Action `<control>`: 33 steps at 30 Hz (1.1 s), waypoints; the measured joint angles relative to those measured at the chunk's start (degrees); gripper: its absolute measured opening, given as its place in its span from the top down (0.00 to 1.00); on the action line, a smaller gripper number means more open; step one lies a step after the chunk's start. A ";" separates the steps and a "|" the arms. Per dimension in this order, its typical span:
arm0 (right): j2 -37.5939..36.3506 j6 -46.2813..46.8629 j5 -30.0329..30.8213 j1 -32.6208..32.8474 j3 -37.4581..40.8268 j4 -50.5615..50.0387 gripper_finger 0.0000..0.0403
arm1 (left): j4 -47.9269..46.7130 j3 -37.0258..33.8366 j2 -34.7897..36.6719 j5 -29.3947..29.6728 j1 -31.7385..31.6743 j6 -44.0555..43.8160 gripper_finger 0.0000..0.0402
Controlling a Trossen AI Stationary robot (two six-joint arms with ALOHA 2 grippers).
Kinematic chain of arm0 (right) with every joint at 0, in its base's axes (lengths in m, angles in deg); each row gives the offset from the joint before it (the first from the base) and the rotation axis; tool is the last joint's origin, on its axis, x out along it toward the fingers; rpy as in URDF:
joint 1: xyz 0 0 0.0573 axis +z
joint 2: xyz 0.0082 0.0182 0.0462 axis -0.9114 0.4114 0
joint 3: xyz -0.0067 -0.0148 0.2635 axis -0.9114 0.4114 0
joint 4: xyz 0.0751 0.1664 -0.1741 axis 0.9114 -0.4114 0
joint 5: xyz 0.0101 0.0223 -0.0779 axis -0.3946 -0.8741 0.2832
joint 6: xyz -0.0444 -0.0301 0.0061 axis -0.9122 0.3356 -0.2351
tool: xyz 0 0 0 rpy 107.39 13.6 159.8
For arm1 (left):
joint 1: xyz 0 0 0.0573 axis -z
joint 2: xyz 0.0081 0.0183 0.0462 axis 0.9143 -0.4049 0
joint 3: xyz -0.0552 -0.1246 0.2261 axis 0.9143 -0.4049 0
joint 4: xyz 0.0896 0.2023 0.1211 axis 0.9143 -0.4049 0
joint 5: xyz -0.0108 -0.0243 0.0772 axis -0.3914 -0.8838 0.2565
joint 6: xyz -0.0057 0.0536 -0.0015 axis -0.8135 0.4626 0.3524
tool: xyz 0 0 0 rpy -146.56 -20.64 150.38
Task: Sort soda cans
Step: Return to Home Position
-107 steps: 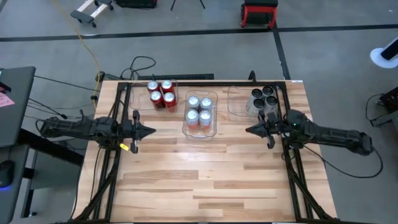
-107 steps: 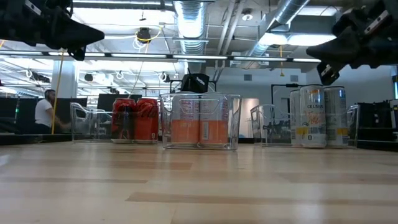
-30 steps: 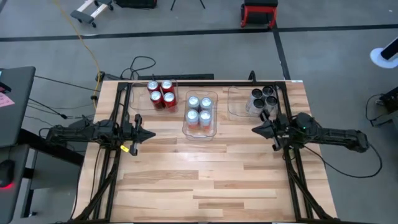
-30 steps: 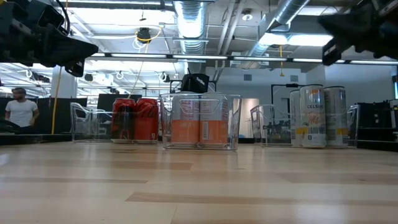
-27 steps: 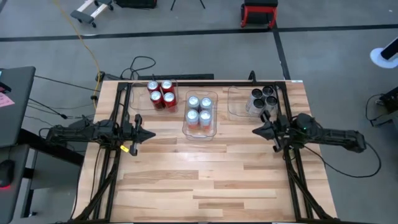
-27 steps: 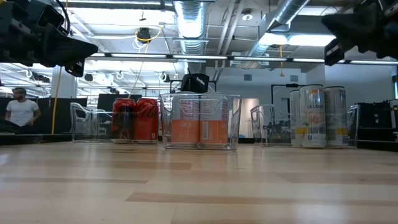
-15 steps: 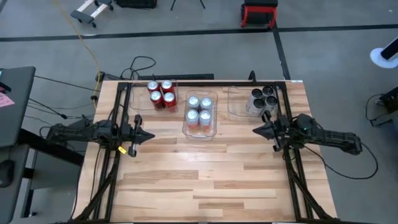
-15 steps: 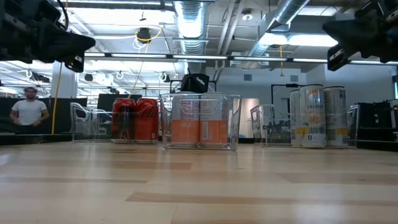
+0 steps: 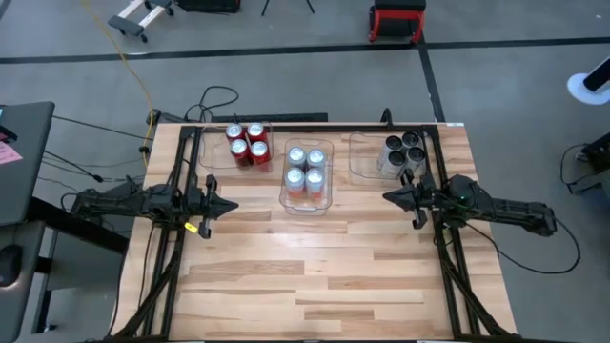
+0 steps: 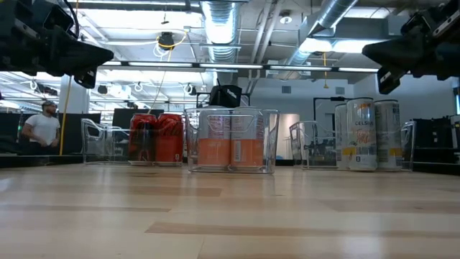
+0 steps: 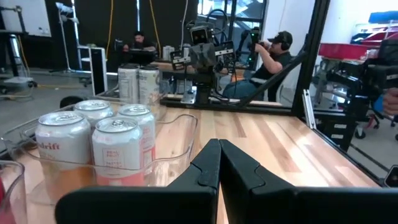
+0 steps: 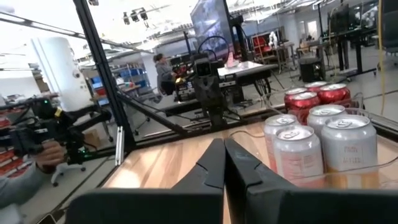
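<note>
Left end effector (image 9: 234,204) shifted slightly, four red cans (image 9: 248,143), four orange-white (image 9: 306,171), four dark-topped (image 9: 404,151)

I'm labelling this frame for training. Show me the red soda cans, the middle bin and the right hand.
red soda cans (image 9: 248,140), high view, centre of the four-can cluster.
middle bin (image 9: 307,205), high view, its rim facing the open table.
right hand (image 9: 385,197), high view, closed fingertips.

4 red cans (image 9: 247,144) left, 4 orange-white cans (image 9: 307,172) middle, 4 pale cans (image 9: 404,152) right, all upright

4 red cans (image 9: 248,143), 4 white-orange cans (image 9: 305,170), 4 dark-top cans (image 9: 404,152); 3 clr bins (image 9: 364,160); 2 arms (image 9: 133,202).
</note>
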 joint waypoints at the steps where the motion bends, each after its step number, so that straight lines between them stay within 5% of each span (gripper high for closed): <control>1: 0.00 0.05 -0.13 0.01 0.00 -0.15 0.95 | 0.00 0.00 -0.04 -0.03 0.00 0.00 1.00; 33: 0.00 -0.10 0.03 -0.07 -0.55 -4.23 0.89 | 0.07 0.00 -0.17 -0.01 0.00 0.98 1.00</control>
